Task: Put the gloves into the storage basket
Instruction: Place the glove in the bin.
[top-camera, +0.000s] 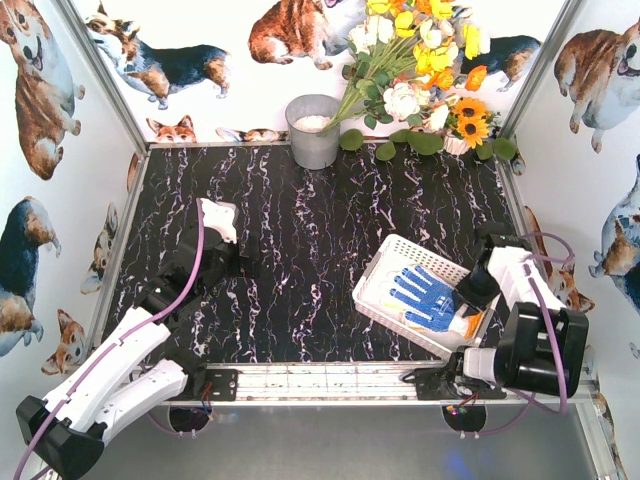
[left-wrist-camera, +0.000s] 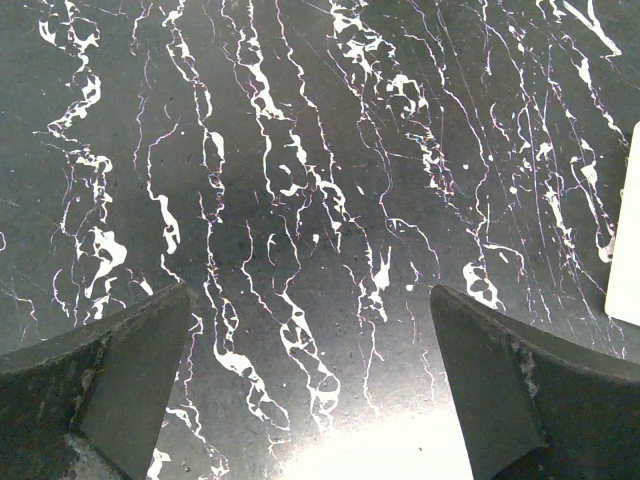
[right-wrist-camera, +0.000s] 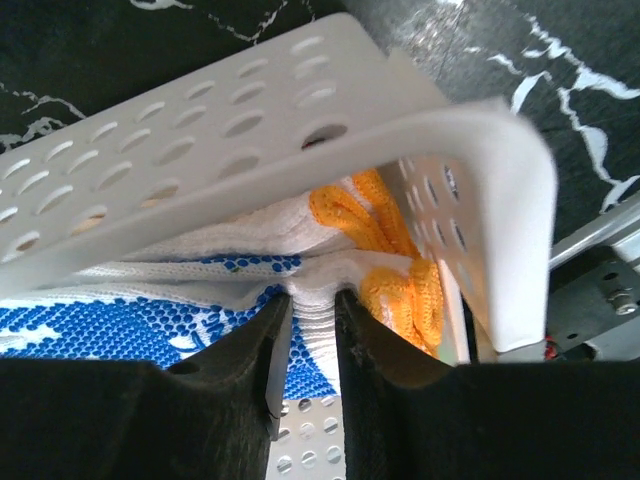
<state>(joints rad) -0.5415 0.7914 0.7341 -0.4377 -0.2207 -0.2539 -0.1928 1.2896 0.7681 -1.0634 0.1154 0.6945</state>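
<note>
we see the white knit gloves (top-camera: 425, 292) lying in a small pile inside the shallow white perforated plastic basket (top-camera: 372, 270), which sits askew on the right side of the table, near the front rail. the top glove shows a blue-dotted palm facing up, and an orange cuff trim (top-camera: 466, 322) shows at the basket's near right corner.

the right gripper (top-camera: 470, 290) reaches into the basket from its right side. in the right wrist view its two black fingers (right-wrist-camera: 235, 365) stand close together, pinching a fold of white knit (right-wrist-camera: 312, 300) at the wrist end of the blue-dotted glove (right-wrist-camera: 120, 325), with bunched orange trim (right-wrist-camera: 385, 230) just beyond and the basket's slotted wall (right-wrist-camera: 180, 130) arching above.

the left gripper (top-camera: 222, 220) hovers over the left part of the black marble-patterned tabletop (top-camera: 300, 220), well apart from the basket. from the left wrist view its fingers (left-wrist-camera: 110, 370) are spread wide with only bare tabletop between them; it grasps nothing.

at the back edge stand a grey metal bucket (top-camera: 313, 130) and a bunch of yellow, white and orange flowers (top-camera: 420, 60).
</note>
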